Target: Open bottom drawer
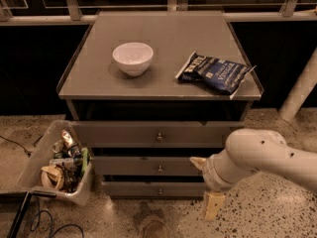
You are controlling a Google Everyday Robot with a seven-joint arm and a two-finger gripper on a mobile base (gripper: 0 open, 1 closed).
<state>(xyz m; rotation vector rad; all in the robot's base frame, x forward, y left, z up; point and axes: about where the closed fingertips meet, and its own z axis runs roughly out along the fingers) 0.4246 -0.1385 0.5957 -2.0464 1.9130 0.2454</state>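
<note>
The gripper (205,183), fingers spread, is hovering below the tabletop's (163,78) front-right corner, beside the bottom drawer's (131,188) right end. That drawer is sitting shut, running along the front edge, its knob (159,191) lying toward the front-left corner from the gripper.

Dim, warm yellow-brown cast throughout. Two-finger gripper (205,183), tan fingers spread, low in frame before the right end of the grey flat-fronted bottom drawer (143,188). Brightest zones up and left of the gripper: white round bowl (132,57) and flat grey cabinet top (163,86), lit from overhead. Soft shadow pooled at the bowl's base. Mild sheen on the crinkled dark blue snack bag (215,72) well above the gripper. Deep black in the recess under the top and between drawer fronts. Near-black background beyond the cabinet. Soft highlight along the white rounded arm shell (267,152) just right of the gripper.
</note>
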